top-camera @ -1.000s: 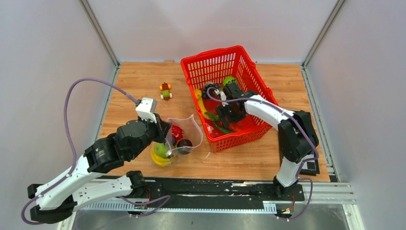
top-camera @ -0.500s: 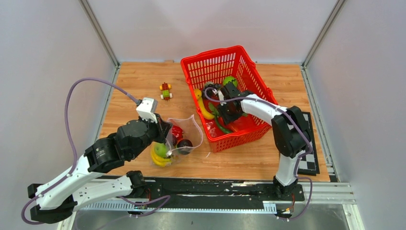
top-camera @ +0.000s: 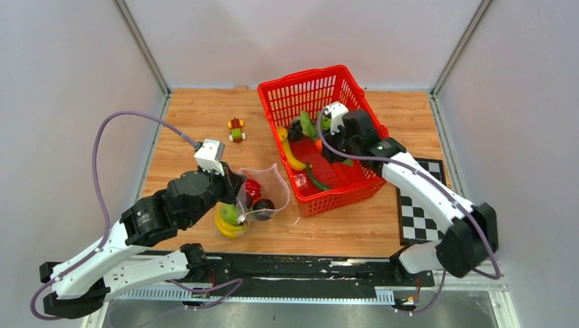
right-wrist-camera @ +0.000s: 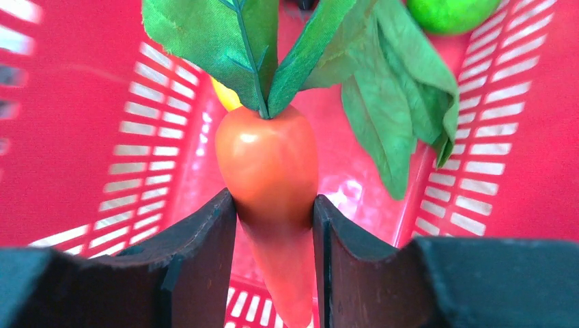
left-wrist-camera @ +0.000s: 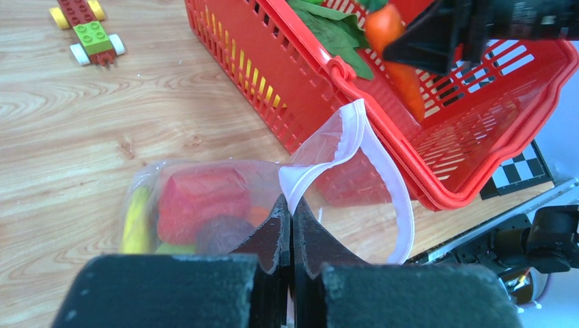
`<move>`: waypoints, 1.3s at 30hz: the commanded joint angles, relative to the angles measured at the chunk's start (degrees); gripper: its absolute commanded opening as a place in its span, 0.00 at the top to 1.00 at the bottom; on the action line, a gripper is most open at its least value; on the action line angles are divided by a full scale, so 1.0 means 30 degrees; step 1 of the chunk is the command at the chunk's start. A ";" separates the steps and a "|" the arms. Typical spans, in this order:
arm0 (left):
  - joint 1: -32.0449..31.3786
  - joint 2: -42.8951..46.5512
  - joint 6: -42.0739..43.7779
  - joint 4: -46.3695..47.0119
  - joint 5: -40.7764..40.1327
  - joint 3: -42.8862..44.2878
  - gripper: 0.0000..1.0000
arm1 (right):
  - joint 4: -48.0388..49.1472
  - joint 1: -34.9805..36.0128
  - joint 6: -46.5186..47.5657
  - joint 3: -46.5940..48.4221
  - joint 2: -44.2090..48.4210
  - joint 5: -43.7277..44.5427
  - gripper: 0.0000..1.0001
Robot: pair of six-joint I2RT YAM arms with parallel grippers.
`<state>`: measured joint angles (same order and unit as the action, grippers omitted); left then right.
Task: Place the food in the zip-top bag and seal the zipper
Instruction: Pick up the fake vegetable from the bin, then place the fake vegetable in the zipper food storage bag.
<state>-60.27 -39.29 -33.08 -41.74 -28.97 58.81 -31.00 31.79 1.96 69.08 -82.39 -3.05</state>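
The clear zip-top bag (top-camera: 272, 183) lies open on the table in front of the red basket (top-camera: 298, 76). It holds a red piece (left-wrist-camera: 198, 195), a dark purple piece, a green lime (top-camera: 231, 214) and yellow bananas (top-camera: 228, 229). My left gripper (left-wrist-camera: 291, 205) is shut on the bag's mouth edge, and the pale pinkish zipper (left-wrist-camera: 407, 205) loops open to its right. My right gripper (right-wrist-camera: 273, 203) is shut on an orange carrot (right-wrist-camera: 270, 160) with green leaves (right-wrist-camera: 232, 41), held above the basket floor. The carrot also shows in the top view (top-camera: 318, 145).
In the basket lie a banana (top-camera: 292, 156), dark grapes (top-camera: 295, 130), a green piece (top-camera: 315, 179) and a lime (right-wrist-camera: 450, 10). A toy block figure (top-camera: 236, 130) sits left of the basket. A checkerboard card (top-camera: 418, 212) lies at the right front.
My right gripper has lifted from the basket floor with the carrot in it, and the right arm has swung out to the right, uncovering the checkerboard card. The left arm and bag have not moved.
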 commanded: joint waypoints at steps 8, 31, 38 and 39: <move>0.0025 -0.0058 -0.0023 0.1328 0.0141 0.0409 1.00 | 1.1029 0.0027 -0.1421 -0.5171 0.9417 -0.5856 0.96; 0.0022 0.0361 -0.0107 0.1848 0.1939 0.0773 1.00 | 2.0870 0.8120 0.4238 -0.5438 0.6117 -1.4748 1.00; 0.0022 0.1004 -0.0087 0.1813 0.2517 0.0949 1.00 | 1.5440 0.8129 1.0669 -0.5127 0.4294 -1.6589 1.00; 0.0022 0.1078 -0.0052 0.1790 0.2613 0.1050 1.00 | 1.4097 0.8124 1.1694 -0.5009 0.4140 -1.6569 1.00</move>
<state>-60.27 -37.47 -33.06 -40.91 -22.94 58.81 22.72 55.83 21.26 52.66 -68.62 -48.34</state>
